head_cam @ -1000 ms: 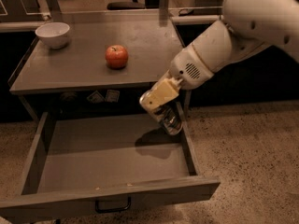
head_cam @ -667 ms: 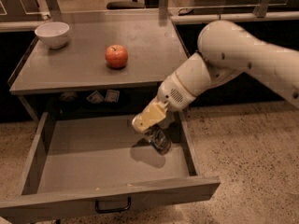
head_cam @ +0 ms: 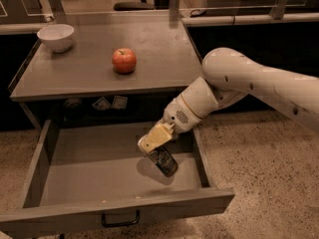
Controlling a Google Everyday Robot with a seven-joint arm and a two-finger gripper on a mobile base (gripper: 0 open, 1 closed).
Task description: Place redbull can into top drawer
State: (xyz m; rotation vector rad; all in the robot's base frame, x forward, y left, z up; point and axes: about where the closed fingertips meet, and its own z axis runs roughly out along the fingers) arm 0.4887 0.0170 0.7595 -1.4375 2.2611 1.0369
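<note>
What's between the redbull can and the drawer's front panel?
Only bare drawer floor, seen in the camera view. The gripper hangs over the open top drawer, holding the tilted redbull can; nothing sits between the can and the front panel.

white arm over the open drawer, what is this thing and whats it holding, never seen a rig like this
That is a robot's single arm, white and jointed, reaching in from the right. At its end is a two-finger gripper, hanging low over the pulled-out top drawer. It is shut on a redbull can, a slim dark can held tilted close to the drawer floor, with its shadow beside it. There is only one camera, looking down on the table from the front. On the grey tabletop behind sit a red apple and a white bowl, both away from the arm.
</note>
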